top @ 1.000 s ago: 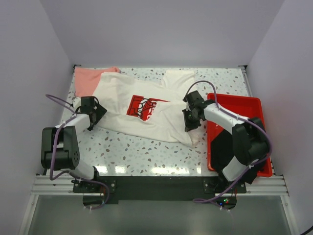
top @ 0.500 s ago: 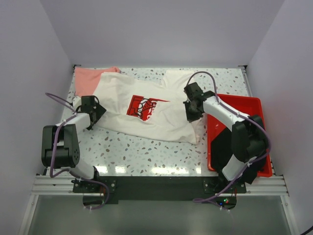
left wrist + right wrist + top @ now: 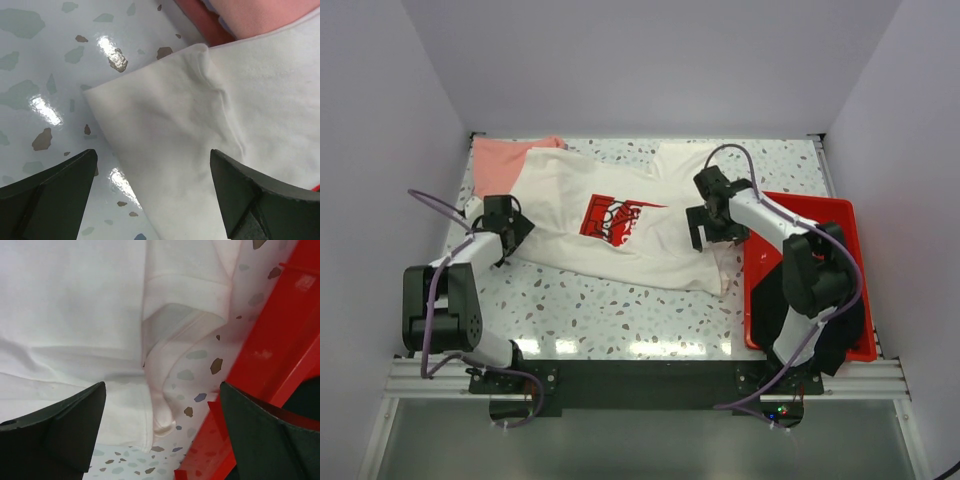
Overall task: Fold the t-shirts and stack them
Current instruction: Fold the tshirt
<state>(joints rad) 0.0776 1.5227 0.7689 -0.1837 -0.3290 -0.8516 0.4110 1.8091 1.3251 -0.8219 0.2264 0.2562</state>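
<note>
cream-white t-shirt (image 3: 620,225) lay spread mid-counter, print up | salmon-pink t-shirt (image 3: 498,162) lay at far-left corner | left gripper (image 3: 154,155) hung agape over the cream sleeve | right gripper (image 3: 162,387) hung agape over the cream edge beside red tray (image 3: 820,215)

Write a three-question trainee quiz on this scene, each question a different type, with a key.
1. True or false: the cream-white t-shirt lies inside the red tray.
2. Which garment does the white one partly cover at the far left corner of the table? A: salmon-pink t-shirt; B: blue jeans; C: green towel.
3. Fill in: the left gripper and right gripper are both ____.
Key: 1 false, it lies spread on the table beside the tray; 2 A; 3 open.
</note>
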